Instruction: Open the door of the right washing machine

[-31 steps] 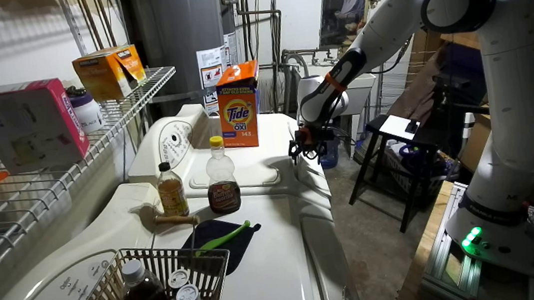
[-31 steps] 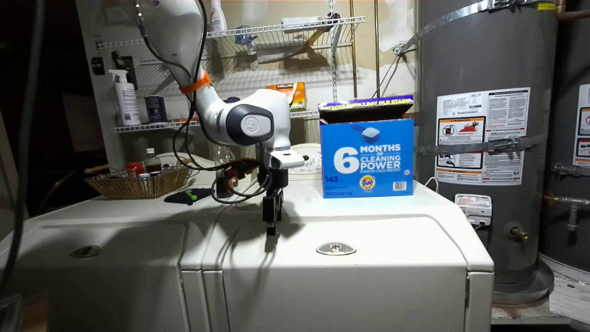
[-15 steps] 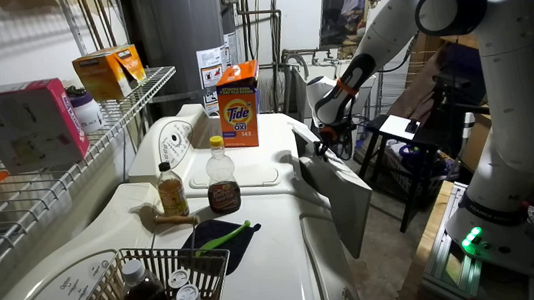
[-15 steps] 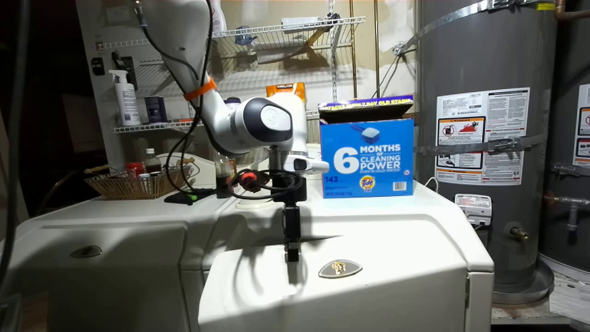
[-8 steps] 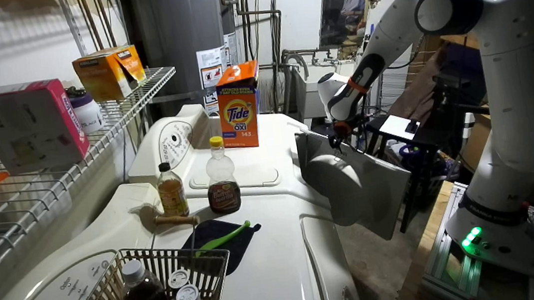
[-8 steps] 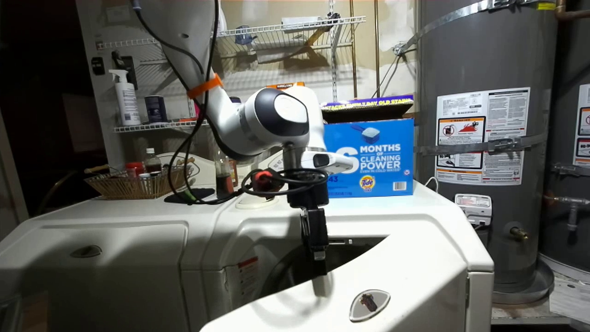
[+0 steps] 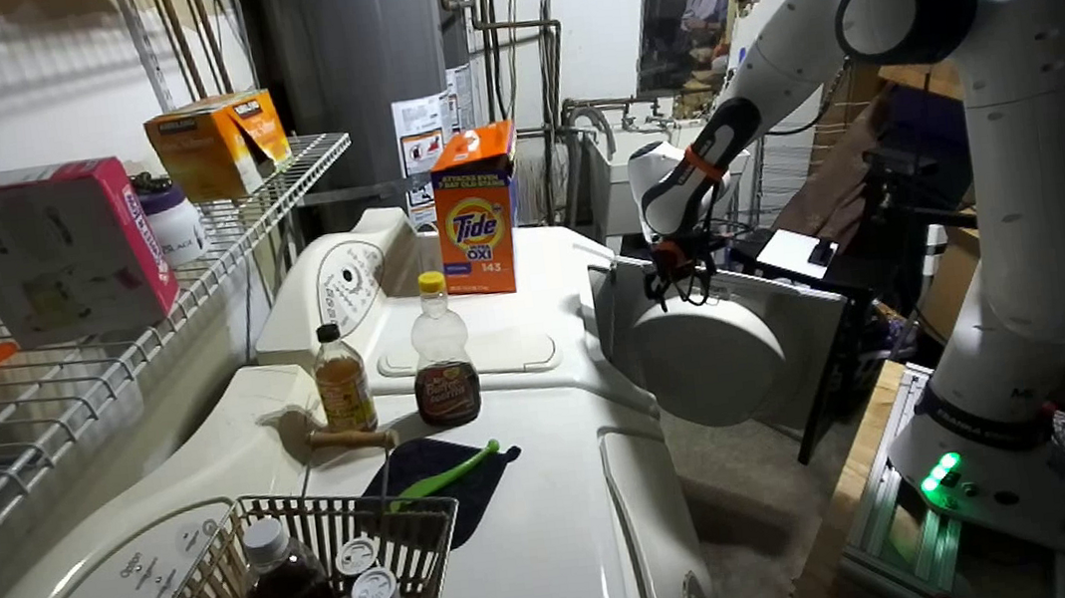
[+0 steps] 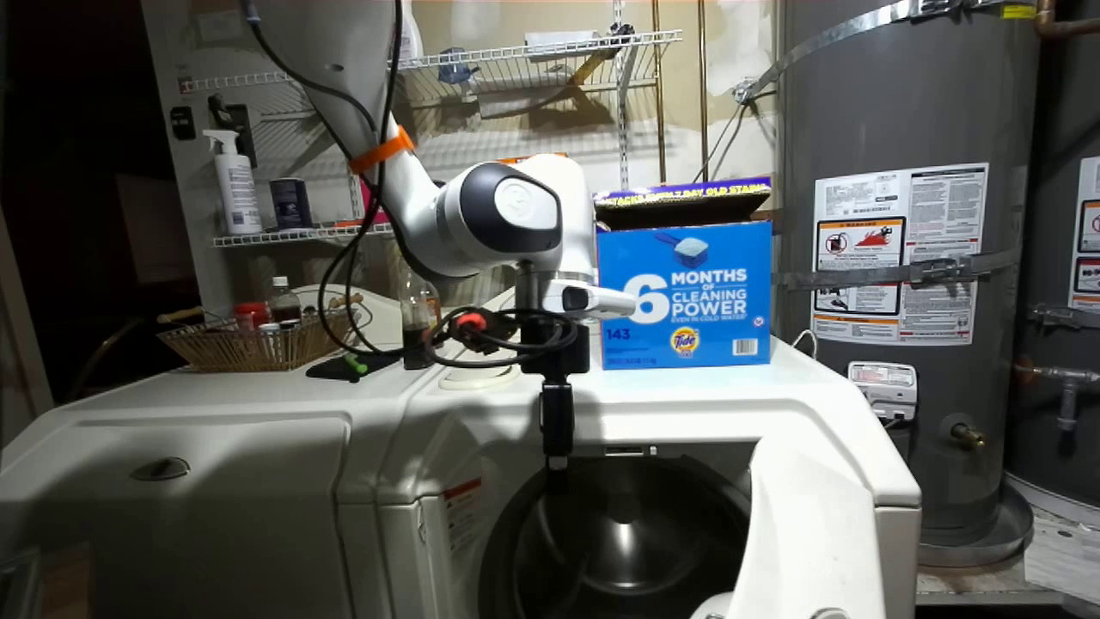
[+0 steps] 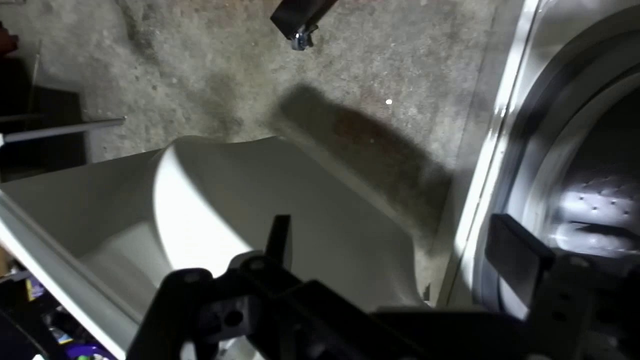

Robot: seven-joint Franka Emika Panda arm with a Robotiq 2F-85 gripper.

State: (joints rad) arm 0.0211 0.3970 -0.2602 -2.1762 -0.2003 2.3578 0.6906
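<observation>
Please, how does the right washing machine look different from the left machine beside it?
The right washing machine has its door open; the left machine has its front panel shut.
The right washing machine shows its dark drum; the left machine's inside is hidden.
The right washing machine bears a Tide box; the left machine bears a basket.
Both are white and stand side by side.

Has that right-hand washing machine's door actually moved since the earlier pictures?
Yes: in an exterior view, the door has swung outward from the right washing machine, toward the grey water heater.
</observation>
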